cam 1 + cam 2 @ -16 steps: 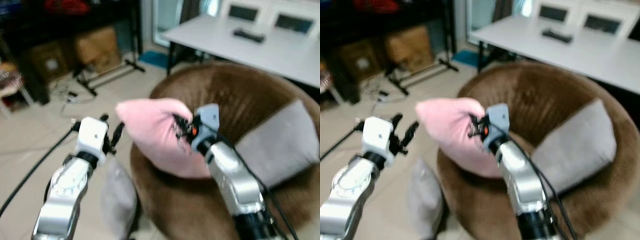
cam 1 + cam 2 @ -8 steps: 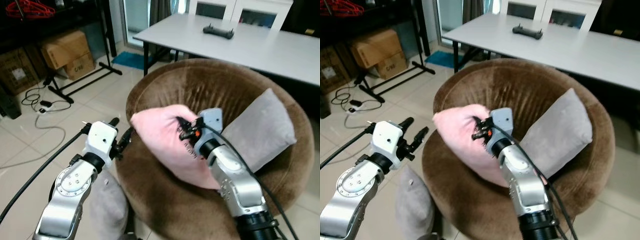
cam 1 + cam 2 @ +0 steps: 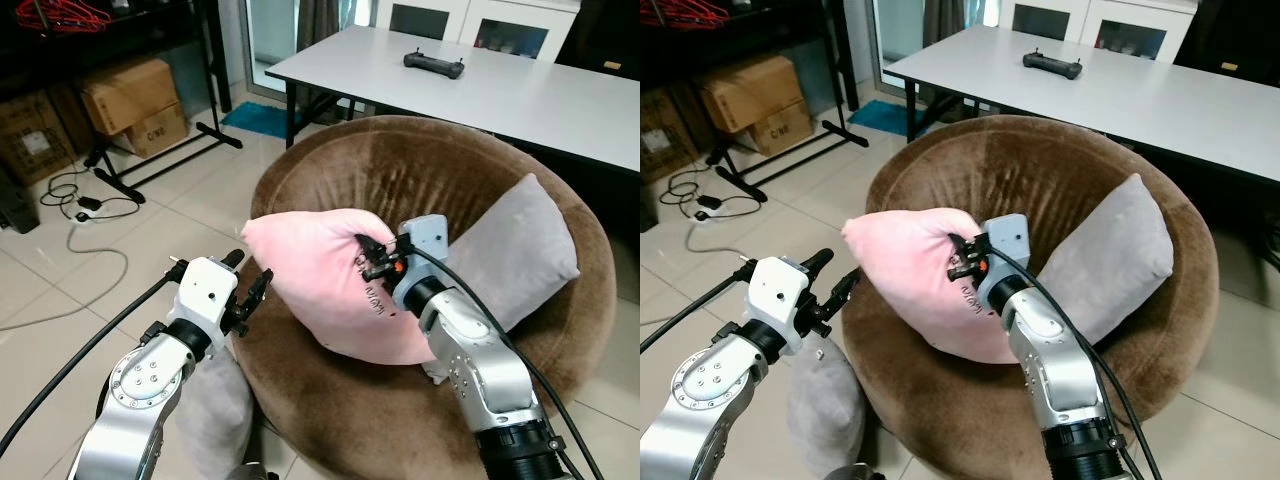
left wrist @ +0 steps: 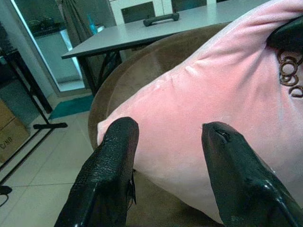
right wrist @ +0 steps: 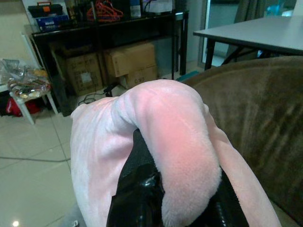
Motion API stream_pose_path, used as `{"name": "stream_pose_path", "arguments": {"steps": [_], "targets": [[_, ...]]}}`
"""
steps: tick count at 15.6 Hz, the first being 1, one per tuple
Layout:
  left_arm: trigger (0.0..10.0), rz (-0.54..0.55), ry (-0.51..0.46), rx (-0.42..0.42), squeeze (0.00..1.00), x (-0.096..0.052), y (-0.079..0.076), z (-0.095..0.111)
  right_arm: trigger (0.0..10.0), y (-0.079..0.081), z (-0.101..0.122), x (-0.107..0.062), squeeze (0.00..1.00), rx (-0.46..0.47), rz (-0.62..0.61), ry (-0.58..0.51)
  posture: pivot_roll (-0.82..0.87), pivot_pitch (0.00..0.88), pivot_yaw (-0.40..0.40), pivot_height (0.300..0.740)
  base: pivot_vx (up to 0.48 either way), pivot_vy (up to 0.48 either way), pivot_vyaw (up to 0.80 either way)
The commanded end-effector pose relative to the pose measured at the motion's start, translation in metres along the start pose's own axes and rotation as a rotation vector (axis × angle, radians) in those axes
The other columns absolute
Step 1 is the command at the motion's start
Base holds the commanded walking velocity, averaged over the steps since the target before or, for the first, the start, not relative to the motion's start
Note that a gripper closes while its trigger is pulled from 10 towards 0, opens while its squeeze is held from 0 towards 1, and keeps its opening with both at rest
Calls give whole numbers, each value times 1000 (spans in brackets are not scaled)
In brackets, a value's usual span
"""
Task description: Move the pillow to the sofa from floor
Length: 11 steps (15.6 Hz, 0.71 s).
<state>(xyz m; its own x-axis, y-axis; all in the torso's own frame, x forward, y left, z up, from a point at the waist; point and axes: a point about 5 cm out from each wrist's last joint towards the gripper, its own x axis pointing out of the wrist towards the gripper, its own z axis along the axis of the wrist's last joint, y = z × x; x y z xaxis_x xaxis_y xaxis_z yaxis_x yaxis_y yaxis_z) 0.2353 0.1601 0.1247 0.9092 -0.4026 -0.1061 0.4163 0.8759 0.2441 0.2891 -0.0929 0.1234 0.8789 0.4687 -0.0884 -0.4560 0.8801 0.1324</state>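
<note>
At frame centre the right gripper (image 3: 372, 262) pinches the pink pillow (image 3: 320, 275) above the brown sofa (image 3: 400, 180), probably for dropping, while the left gripper (image 3: 247, 285) waits open and empty.

This is a room in a home. A round brown sofa (image 3: 400, 180) sits on a tiled floor (image 3: 60, 300), with a white surface (image 3: 500, 90) beyond the right hand and cardboard boxes (image 3: 125, 100) beyond the left.

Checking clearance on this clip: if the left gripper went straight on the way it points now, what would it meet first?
Probably the soft pink pillow: it lies just beyond the open left gripper, held by the right gripper over the round brown sofa. The gap is hard to judge.
</note>
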Motion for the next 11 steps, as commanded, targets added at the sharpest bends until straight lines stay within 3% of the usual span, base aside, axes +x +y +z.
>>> {"name": "stream_pose_path", "arguments": {"steps": [1,7,8,10,11], "targets": [[10000,-13,-12,7,0,-2,0,4,10000,4,20,8,0,-15,34,-63,77,0,-32,740,0,0,0],[10000,-55,-14,16,0,-8,-4,10,10000,5,45,56,0,170,3,-64,94,0,-50,740,0,0,0],[10000,-77,-17,16,0,-8,-6,13,10000,-2,49,72,0,223,-33,-54,107,0,-52,740,0,0,0],[10000,-112,-22,14,0,-7,-9,16,10000,-13,47,82,0,317,-115,-41,112,0,-46,740,0,0,0],[10000,-112,-22,14,0,-7,-9,16,10000,-13,47,82,0,317,-115,-41,112,0,-46,740,0,0,0]]}}
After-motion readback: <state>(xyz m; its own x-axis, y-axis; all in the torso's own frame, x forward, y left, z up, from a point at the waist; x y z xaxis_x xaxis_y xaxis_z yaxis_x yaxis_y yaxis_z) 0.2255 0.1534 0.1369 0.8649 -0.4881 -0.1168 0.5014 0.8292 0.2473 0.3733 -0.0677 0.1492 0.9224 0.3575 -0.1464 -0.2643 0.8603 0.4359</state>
